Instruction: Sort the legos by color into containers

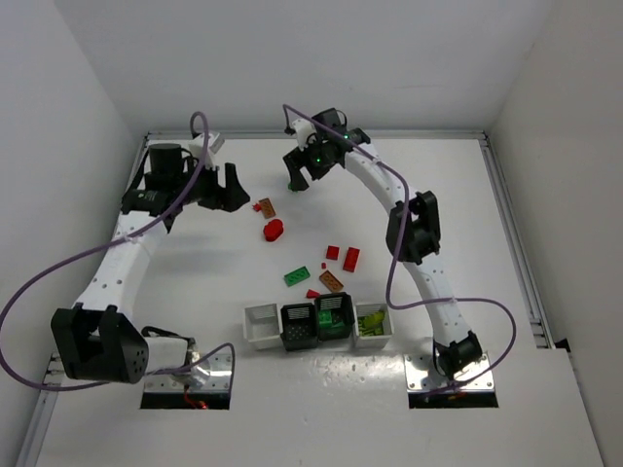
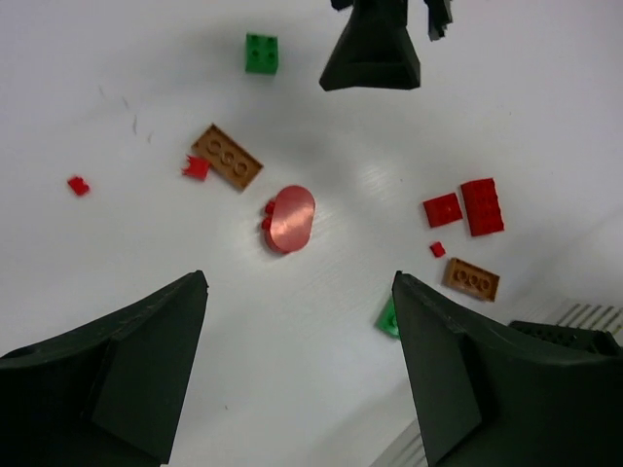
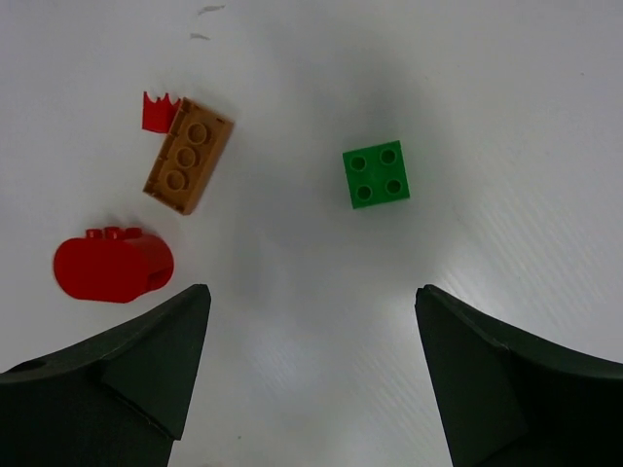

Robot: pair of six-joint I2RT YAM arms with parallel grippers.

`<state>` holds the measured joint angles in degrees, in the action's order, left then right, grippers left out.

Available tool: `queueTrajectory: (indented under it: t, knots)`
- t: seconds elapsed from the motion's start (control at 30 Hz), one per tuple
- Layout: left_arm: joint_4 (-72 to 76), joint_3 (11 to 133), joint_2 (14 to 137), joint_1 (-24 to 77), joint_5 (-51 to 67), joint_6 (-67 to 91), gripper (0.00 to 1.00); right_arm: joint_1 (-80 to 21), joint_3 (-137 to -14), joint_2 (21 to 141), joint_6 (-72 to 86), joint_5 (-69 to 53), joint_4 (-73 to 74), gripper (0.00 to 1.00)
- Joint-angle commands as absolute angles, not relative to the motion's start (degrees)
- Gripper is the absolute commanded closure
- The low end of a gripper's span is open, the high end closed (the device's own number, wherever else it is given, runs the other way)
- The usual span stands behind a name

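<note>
Loose legos lie mid-table. A red rounded brick [image 1: 274, 230] [image 2: 289, 218] [image 3: 112, 267] sits by an orange-brown plate [image 1: 265, 206] [image 2: 226, 156] [image 3: 188, 155]. A green square brick [image 3: 376, 174] [image 2: 261, 53] lies below my right gripper [image 1: 302, 177] [image 3: 311, 292], which hovers open and holds nothing. My left gripper [image 1: 234, 195] [image 2: 300, 282] also hangs open and bare, just left of the red rounded brick. The containers [image 1: 317, 326] stand in a row near the front; green pieces show in one black bin [image 1: 333, 316], yellow-green ones in the right white bin [image 1: 372, 324].
Two red bricks [image 1: 351, 259] [image 2: 482, 206], a green plate [image 1: 297, 276], another orange-brown plate [image 1: 331, 281] [image 2: 471, 279] and small red bits [image 2: 78, 185] lie between the grippers and the bins. White walls close off the back and both sides.
</note>
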<state>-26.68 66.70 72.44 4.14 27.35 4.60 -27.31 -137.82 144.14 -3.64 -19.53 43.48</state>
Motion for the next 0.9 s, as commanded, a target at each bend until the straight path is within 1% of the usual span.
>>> queueTrajectory:
  t: [0.0, 0.1, 0.23, 0.57, 0.87]
  knots:
    - [-29.53, 65.92, 74.0, -0.51, 37.15, 5.98, 0.18, -28.3, -142.82, 146.51, -12.64, -20.65, 40.96, 0.14]
    - [-30.15, 64.87, 74.0, -3.15, 39.46, 4.58, 0.18, -28.3, -140.2, 147.22, -20.45, -21.36, 40.26, 0.14]
    - [-30.15, 64.34, 74.53, -4.66, 40.08, 4.04, 0.18, -28.3, -138.96, 147.83, -23.55, -21.36, 40.25, 0.14]
    - [-30.15, 63.81, 75.67, -5.19, 41.22, 4.04, 0.19, -28.3, -139.48, 152.49, -21.01, -18.02, 37.79, 0.14]
    - [-30.15, 62.75, 76.72, -5.19, 41.22, 4.04, 0.19, -28.3, -142.38, 155.65, -17.93, -18.54, 35.42, 0.14]
